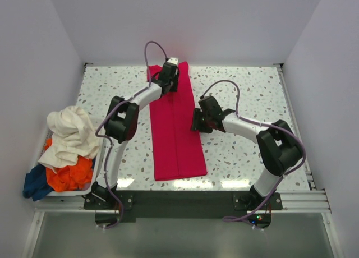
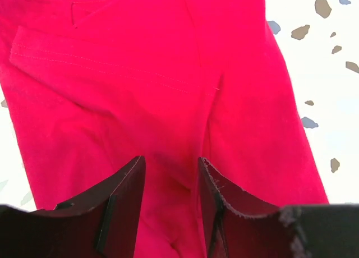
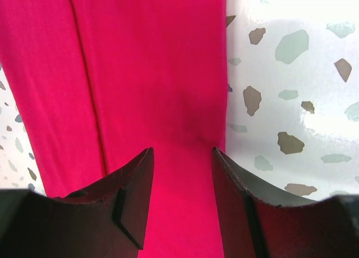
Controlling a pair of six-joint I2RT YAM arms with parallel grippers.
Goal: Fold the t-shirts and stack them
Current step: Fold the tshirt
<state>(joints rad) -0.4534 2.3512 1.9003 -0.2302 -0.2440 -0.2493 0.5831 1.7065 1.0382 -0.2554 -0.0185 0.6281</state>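
1. Folding of the crimson t-shirt (image 1: 176, 134) is the step in hand, I judge. It lies as a long narrow strip down the middle of the surface (image 1: 247, 90), its sides turned in.
2. My left end effector (image 1: 170, 77) is released over the strip's far end, fingers apart with red cloth beneath. My right end effector (image 1: 196, 122) is released too, straddling the strip's right edge about halfway along.
3. The next move, as I judge it, calls for pinching the far end and carrying it toward the near hem to halve the strip.
4. Only the top view shows the cream t-shirt (image 1: 70, 132), orange t-shirt (image 1: 73, 176) and dark blue t-shirt (image 1: 35, 182), heaped unfolded at the left.
5. Only the left wrist view shows a stitched sleeve hem (image 2: 101, 61). The right wrist view shows the lengthwise crease (image 3: 90, 101).
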